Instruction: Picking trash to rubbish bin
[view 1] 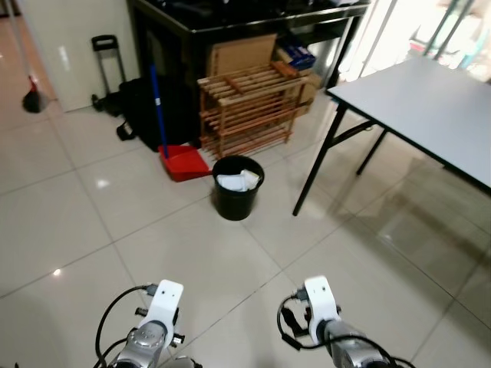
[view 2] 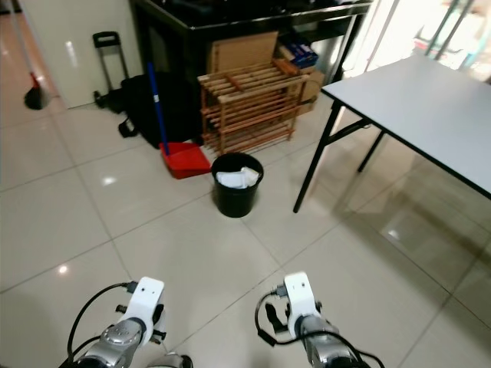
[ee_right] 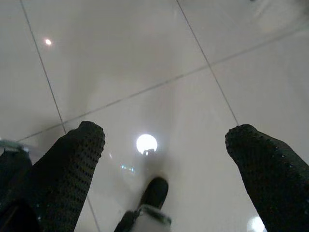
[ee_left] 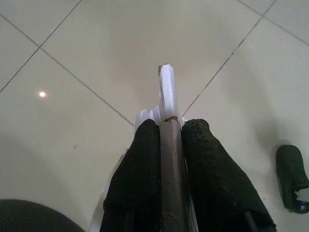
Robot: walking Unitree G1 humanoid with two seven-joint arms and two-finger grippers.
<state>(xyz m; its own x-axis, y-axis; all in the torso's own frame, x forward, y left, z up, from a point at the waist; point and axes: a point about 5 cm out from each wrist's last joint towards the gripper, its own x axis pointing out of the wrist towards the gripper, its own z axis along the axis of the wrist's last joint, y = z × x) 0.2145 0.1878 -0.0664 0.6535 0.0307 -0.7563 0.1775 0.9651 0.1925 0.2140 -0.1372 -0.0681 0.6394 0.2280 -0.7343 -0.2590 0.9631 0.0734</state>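
A grey table [view 1: 430,107] stands ahead and to the right of the right gripper [ee_right: 164,140]. A dark cabinet [view 1: 230,23] lies farther ahead, with a wooden rack [view 1: 249,103] against it. Straight ahead of both grippers, past several floor tiles, sits the black bin [view 1: 238,188], white paper already inside. Just beside the bin, on its left, is a red dustpan [view 1: 184,162] with a blue handle. The left gripper [ee_left: 166,125] hangs high over the floor, fingers clamped on a thin white piece of trash [ee_left: 166,89] that sticks out past the tips. The right gripper's fingers are spread wide, holding nothing.
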